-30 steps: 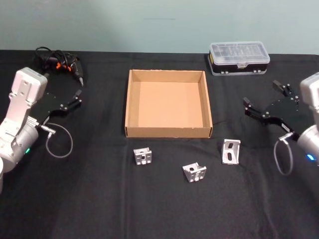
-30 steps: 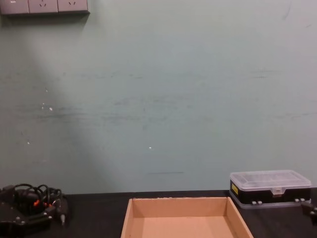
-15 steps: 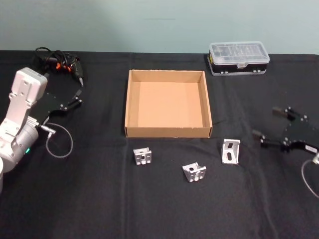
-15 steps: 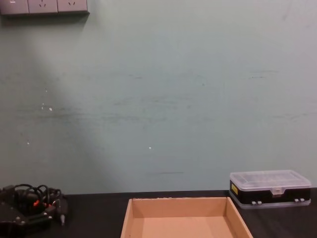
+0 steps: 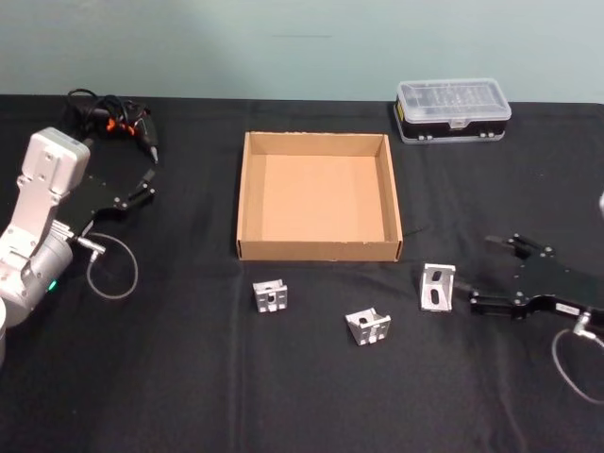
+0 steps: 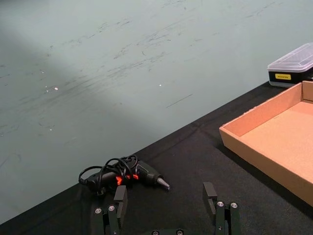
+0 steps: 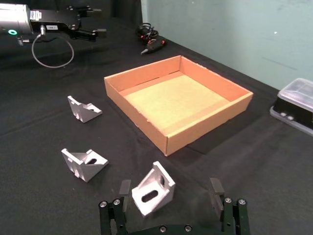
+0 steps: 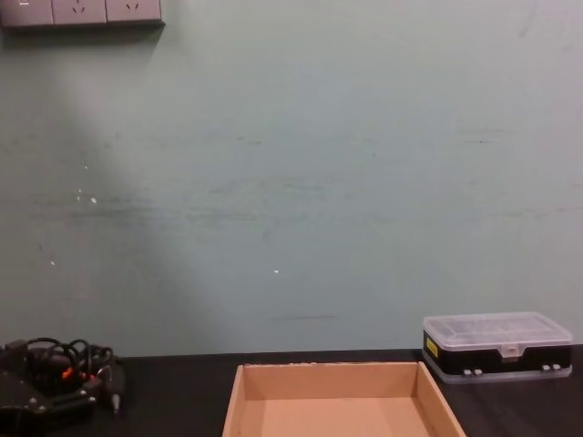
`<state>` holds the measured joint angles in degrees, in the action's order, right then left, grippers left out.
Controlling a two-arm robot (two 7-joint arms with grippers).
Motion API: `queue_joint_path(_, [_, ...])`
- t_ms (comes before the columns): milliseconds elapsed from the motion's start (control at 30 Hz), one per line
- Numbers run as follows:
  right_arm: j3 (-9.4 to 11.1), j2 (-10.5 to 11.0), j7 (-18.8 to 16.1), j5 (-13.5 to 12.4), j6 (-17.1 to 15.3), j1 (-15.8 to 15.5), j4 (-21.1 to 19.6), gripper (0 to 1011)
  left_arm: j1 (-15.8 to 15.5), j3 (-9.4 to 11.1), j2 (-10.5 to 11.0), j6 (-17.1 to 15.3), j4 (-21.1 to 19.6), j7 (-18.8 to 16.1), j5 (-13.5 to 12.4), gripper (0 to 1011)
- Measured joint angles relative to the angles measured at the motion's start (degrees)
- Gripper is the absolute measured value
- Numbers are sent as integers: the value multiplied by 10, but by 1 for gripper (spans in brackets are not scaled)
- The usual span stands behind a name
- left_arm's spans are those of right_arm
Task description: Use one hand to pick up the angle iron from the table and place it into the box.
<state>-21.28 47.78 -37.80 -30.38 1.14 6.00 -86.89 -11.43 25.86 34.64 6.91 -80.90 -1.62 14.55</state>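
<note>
Fingers of the black blocky right tool (image 5: 482, 272) stand spread wide, low over the matte black desk (image 5: 189, 387) at the lower right of the head frame. They point at the silver slotted angle iron (image 5: 437, 286) just beside them, with a narrow strip of desk showing between, and they pinch nothing. In the right wrist view this angle iron (image 7: 153, 196) stands tilted on the desk (image 7: 274, 161) in the gap ahead of the right tool (image 7: 170, 188). A middle angle iron (image 5: 369, 326) lies nearer the lower edge of the head frame, and a left angle iron (image 5: 270, 295) lies further left. All three rest on the desk just in front of the shallow tan cardboard box (image 5: 319, 250) at the frame's centre, outside its walls. The left tool (image 5: 148, 187), on its silver-white arm, hangs at the left of the frame, well apart from the box, and the left wrist view shows its fingers (image 6: 210, 193) spread too. A clear-lidded plastic case (image 5: 453, 109) sits at the upper right, and a black glue gun with coiled cord (image 5: 118, 118) at the upper left.
</note>
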Motion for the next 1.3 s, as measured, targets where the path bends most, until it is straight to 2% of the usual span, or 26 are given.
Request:
queue_joint_path(200, [-7,-32,21,21,-23,16,9,1004,0,0,0,0,0,0,0,1011])
queue_joint_path(500, [-10,-56,42,37,-54,25,15,1004,0,0,0,0,0,0,0,1011])
queue_joint_path(833, [-14,-65,53,46,-85,23,4,1004,0,0,0,0,0,0,0,1011])
queue_joint_path(1300, [-12,-71,59,51,-99,24,4,1004,0,0,0,0,0,0,0,1011])
